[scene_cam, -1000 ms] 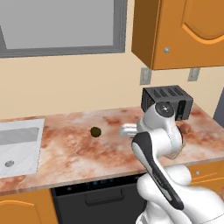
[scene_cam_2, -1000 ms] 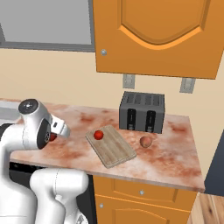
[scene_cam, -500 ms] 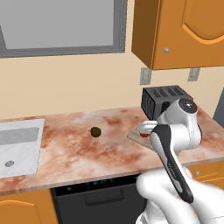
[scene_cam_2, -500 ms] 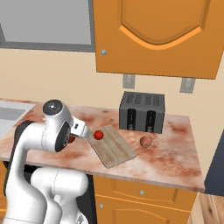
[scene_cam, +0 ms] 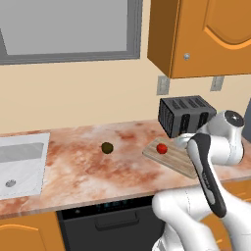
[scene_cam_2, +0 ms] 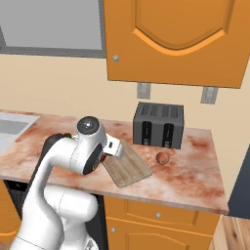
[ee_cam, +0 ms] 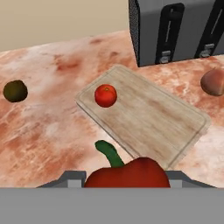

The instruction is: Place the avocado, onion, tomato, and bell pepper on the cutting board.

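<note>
My gripper (ee_cam: pixel 127 179) is shut on the red bell pepper (ee_cam: pixel 127 170), whose green stem points up in the hand view. It hovers just short of the near edge of the cutting board (ee_cam: pixel 157 118). The tomato (ee_cam: pixel 106 95) lies on the board's left end. Off the board to the left, the dark avocado (ee_cam: pixel 15 91) rests on the counter. The pinkish-brown onion (ee_cam: pixel 213 82) sits on the counter to the right, in front of the toaster. From the base views I see the avocado (scene_cam: pixel 107 147), tomato (scene_cam: pixel 162 148), board (scene_cam: pixel 174 159) and onion (scene_cam_2: pixel 163 157).
A black toaster (scene_cam: pixel 186 115) stands against the wall right behind the board. A sink (scene_cam: pixel 19 164) is set into the counter at the far left. Orange wall cabinets (scene_cam_2: pixel 171 39) hang overhead. Marbled counter lies between avocado and board.
The arm has swung to the right along the counter, carrying the bell pepper to the near edge of the cutting board. The vegetables on the counter have not moved.
</note>
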